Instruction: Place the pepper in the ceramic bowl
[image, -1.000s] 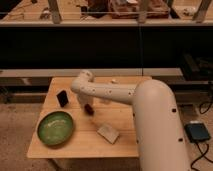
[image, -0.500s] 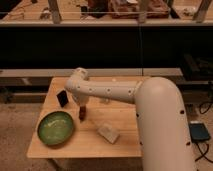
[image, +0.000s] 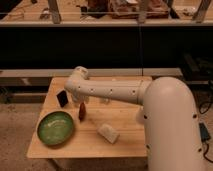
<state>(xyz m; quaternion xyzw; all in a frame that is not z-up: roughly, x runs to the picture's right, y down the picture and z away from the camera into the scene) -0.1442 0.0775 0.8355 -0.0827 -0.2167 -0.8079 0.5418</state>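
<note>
Beside ceramic bowl (image: 56, 128), hand (image: 81, 106) opens above pepper (image: 81, 114), upright.

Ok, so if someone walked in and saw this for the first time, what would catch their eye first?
The big white robot arm stretched from the right across the wooden table, with its gripper over the table's left half and the dark red pepper right beneath it. Next comes the green ceramic bowl at the front left corner, just left of the pepper.
</note>
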